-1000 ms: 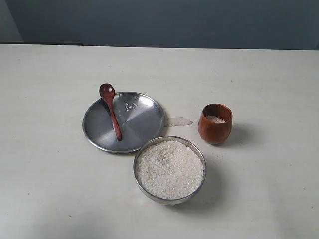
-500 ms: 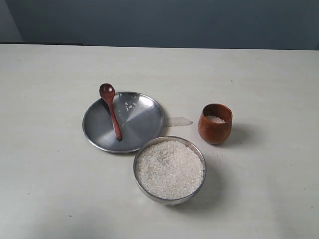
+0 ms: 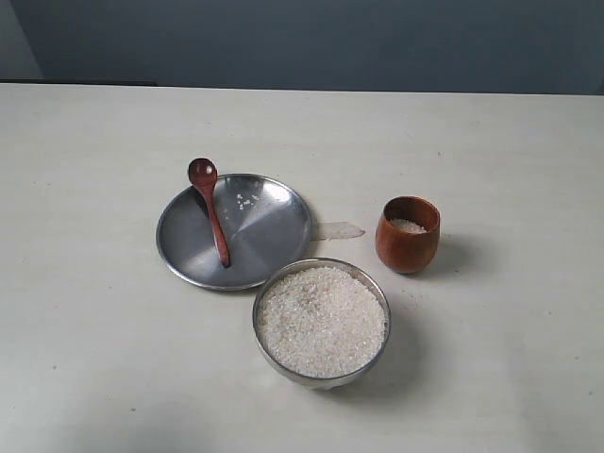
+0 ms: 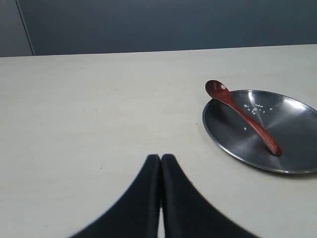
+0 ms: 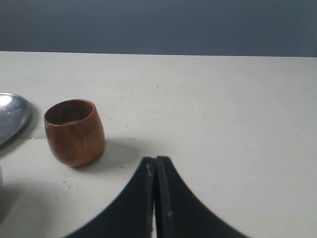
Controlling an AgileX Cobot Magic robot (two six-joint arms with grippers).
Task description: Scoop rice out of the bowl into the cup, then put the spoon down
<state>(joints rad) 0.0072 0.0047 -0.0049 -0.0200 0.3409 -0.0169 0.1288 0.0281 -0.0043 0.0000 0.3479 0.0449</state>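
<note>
The steel bowl stands near the table's front, heaped with white rice. To its right stands the brown wooden cup with a little rice inside. The wooden spoon lies across the flat steel plate, head over the plate's far rim. No arm shows in the exterior view. My left gripper is shut and empty, above bare table short of the plate. Also shut and empty, my right gripper hovers beside the cup.
A few loose grains lie on the plate. A small clear scrap lies on the table between plate and cup. The pale table ends at a dark wall behind.
</note>
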